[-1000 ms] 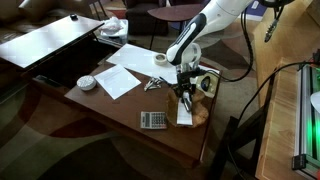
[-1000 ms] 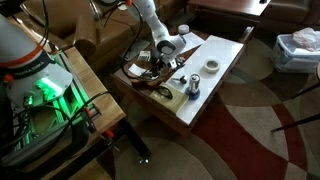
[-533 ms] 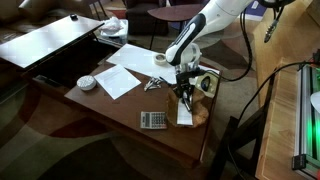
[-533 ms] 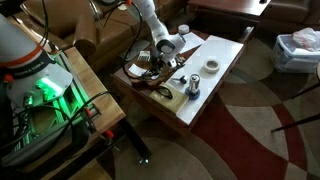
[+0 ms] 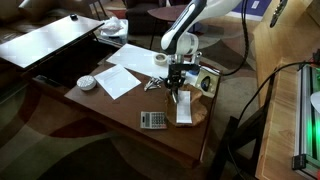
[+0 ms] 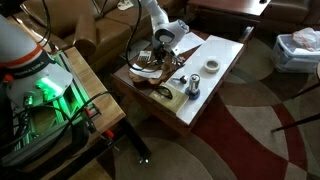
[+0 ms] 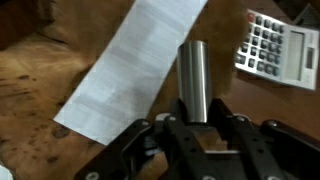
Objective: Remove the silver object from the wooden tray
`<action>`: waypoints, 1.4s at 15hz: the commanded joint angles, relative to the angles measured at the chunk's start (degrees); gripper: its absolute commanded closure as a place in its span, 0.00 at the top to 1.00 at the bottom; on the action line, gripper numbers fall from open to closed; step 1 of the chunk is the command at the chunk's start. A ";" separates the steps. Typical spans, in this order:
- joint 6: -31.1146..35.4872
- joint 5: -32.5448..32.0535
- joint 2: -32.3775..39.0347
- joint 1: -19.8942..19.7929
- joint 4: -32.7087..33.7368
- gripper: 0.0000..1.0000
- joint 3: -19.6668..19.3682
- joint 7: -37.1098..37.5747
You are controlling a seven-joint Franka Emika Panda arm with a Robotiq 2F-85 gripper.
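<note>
My gripper is shut on the silver object, a short smooth metal stick that stands out straight between the fingers. I hold it above the white paper slip, which lies across the wooden tray near the table's edge. In both exterior views the gripper hangs above the table, off the tray surface. The silver object is too small to make out there.
A grey calculator lies beside the tray. A shiny metal cluster, white paper sheets, a tape roll and a round white item sit on the dark wooden table.
The arm has risen above the tray, carrying the silver object up off the paper slip. Nothing else on the table has moved.
</note>
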 commanded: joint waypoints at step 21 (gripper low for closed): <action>64.22 -0.39 -5.57 -31.58 -28.04 0.12 42.04 -41.50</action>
